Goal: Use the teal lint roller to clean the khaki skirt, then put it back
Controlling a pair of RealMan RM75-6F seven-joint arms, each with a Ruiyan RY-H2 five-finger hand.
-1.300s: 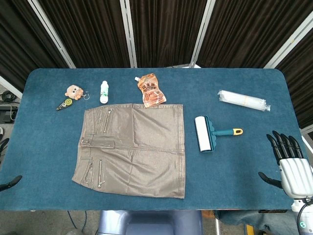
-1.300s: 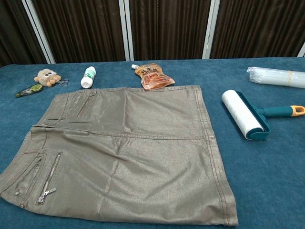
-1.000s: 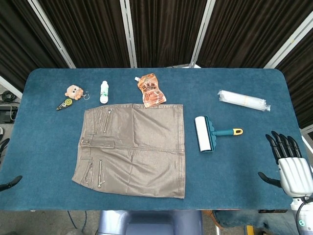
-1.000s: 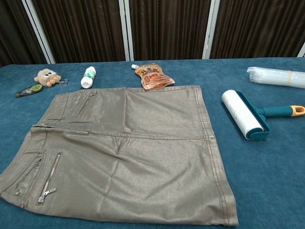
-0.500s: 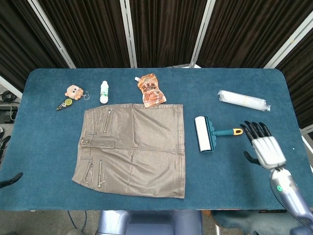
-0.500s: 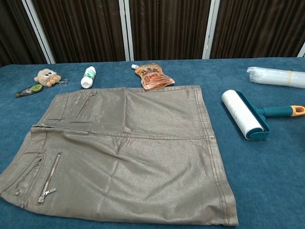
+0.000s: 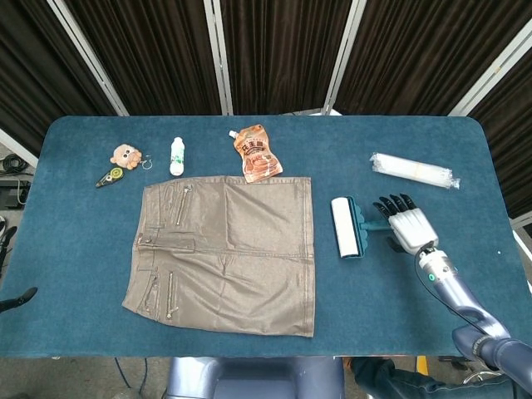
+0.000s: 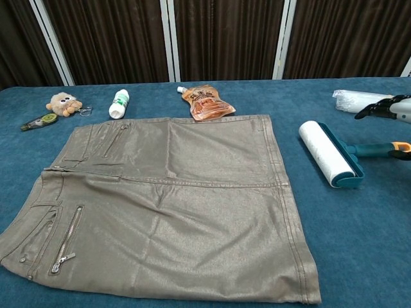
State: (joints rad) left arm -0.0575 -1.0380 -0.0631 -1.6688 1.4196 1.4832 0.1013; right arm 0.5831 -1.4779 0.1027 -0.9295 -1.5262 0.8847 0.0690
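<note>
1. The right hand (image 7: 405, 224) is hovering over the teal lint roller's (image 7: 350, 227) handle, fingers spread, gripping nothing.
2. The roller is lying just beside the khaki skirt (image 7: 226, 252).
3. The left hand (image 7: 17, 298) is barely showing; can't tell its state.

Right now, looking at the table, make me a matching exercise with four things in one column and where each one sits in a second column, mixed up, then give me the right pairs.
Things
1. lint roller
2. pouch
3. bottle
4. right robot hand

Places
A. at the skirt's far edge, near its right corner
B. over the roller's handle
C. just right of the skirt
D. near the skirt's far left corner, right of the plush toy

Pairs: 1-C, 2-A, 3-D, 4-B
</note>
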